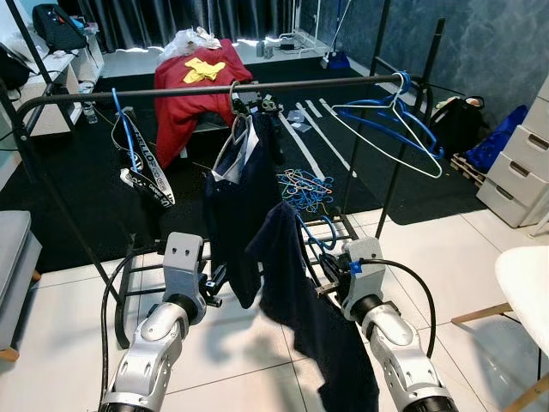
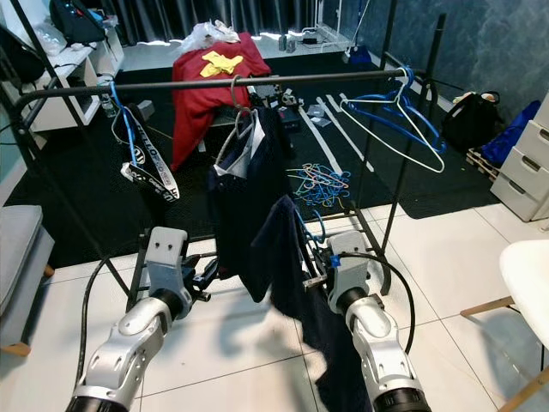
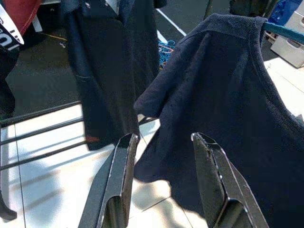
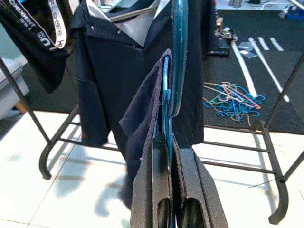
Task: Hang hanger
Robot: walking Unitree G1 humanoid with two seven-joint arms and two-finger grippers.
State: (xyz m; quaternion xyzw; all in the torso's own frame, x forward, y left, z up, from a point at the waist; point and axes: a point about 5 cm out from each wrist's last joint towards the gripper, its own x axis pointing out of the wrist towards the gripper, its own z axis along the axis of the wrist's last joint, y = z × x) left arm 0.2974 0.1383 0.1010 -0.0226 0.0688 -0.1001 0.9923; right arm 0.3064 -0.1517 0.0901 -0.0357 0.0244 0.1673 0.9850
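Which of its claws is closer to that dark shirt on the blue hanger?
Right. The right gripper is shut on the blue hanger carrying the dark shirt; the left gripper is open beside it.

A lived-in room of a home. A black clothes rail point(image 1: 214, 88) with hung garments stands on white tiles beside a dark carpet point(image 1: 77, 180). Dark curtains point(image 1: 197, 15) and a grey drawer unit point(image 1: 519, 167) line the walls.
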